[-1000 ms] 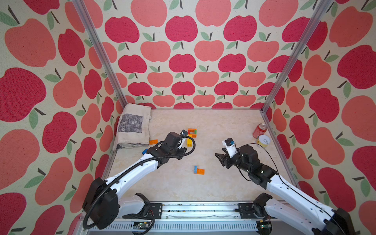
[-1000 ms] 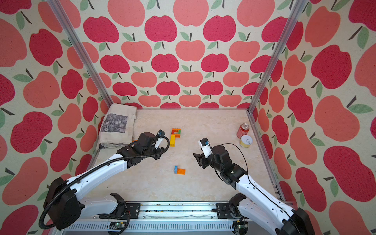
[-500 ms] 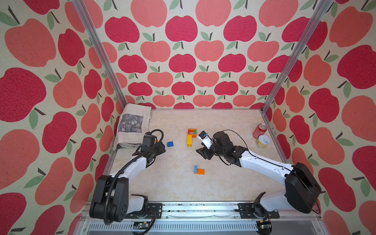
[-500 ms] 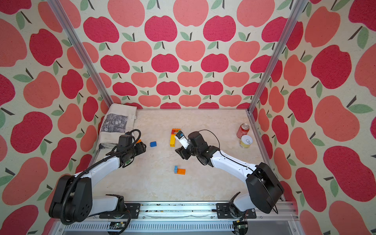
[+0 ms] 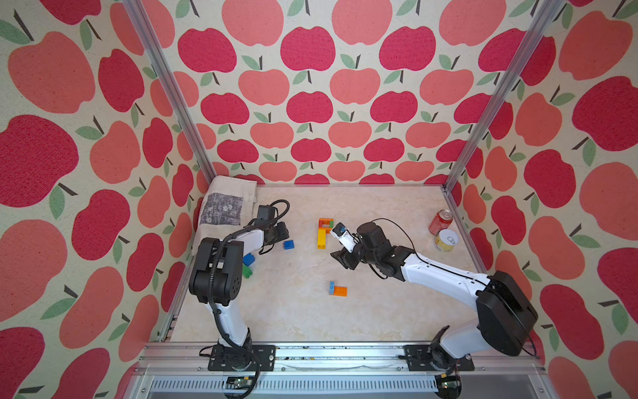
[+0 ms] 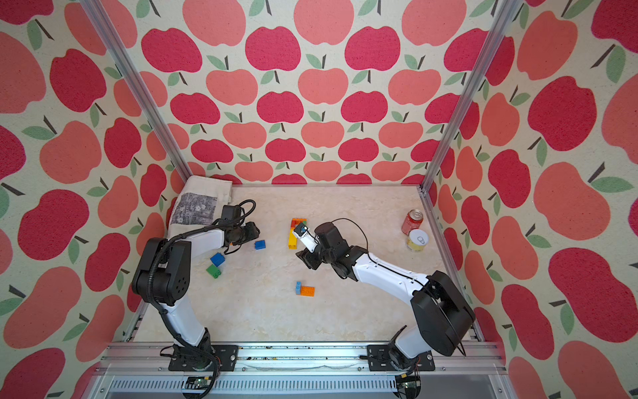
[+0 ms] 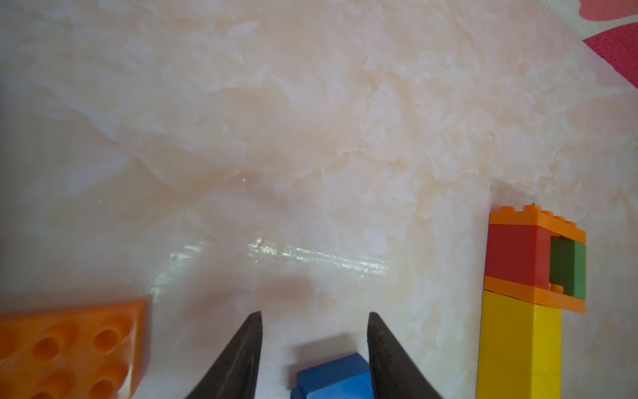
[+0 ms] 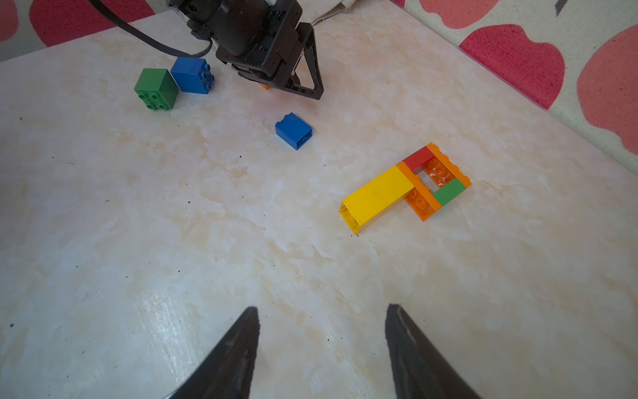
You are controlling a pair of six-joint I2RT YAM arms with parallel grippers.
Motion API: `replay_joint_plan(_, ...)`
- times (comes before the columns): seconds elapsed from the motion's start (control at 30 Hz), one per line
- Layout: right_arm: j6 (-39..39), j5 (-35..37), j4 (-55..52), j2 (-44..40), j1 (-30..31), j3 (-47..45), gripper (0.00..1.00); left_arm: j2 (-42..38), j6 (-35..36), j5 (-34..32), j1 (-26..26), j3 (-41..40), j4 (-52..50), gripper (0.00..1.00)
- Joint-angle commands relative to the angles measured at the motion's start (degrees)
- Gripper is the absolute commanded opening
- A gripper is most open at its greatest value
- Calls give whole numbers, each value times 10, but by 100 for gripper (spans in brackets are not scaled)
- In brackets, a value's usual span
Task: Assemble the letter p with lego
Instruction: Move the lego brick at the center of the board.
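Bearings first: which way does the small blue plastic brick [image 5: 288,245] lie from the left gripper [image 7: 314,314]?

Just off its tips, on the side toward the lego letter [image 5: 322,236], a flat piece with a yellow stem and an orange, red and green loop. In the left wrist view the brick shows low between the two fingers, hard by one and clear of the other. I cannot tell whether it touches. The jaws stand apart and grip nothing, and the brick rests on the marble-patterned tabletop [image 5: 300,311].

And the right gripper [image 8: 321,307]?

Spread too, and empty, over bare table. The letter is near and ahead of it. The blue brick is farther off, on the letter's other side, so the left arm is plainly the nearer one.

How does the letter lie?

Flat, about midway between the arms. In both top views its long axis runs from the front rail toward the back wall, with the loop at the far end, bulging toward the right arm's side.

Your reading?

The letter looks close to finished. If the blue brick is wanted, the left gripper should centre on it before closing.
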Motion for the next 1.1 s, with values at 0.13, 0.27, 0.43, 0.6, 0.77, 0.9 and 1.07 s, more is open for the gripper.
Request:
replay_joint_plan(0.13,-30,24,-12,-9,1,-2,62,56,40,6,-39,59,-87,39)
replay_joint_plan(0.27,-34,26,-10,-3,-5,2,62,22,32,-24,-62,27,-106,34)
replay_joint_plan(0.43,-34,18,-10,15,-6,20,62,-29,14,-31,-83,-31,-94,31)
replay_joint_plan(0.6,-36,10,-13,24,-6,32,62,-74,-7,-25,-113,-80,-82,31)
replay_joint_plan(0.77,-54,-31,-21,37,-5,43,63,-153,-45,11,-133,-156,-29,32)
replay_joint_plan(0.9,-79,-77,-21,61,-2,55,63,-263,-61,4,-125,-216,-16,37)
replay_joint_plan(1.07,-137,-147,-22,112,18,85,63,-460,-81,-34,-65,-314,2,46)
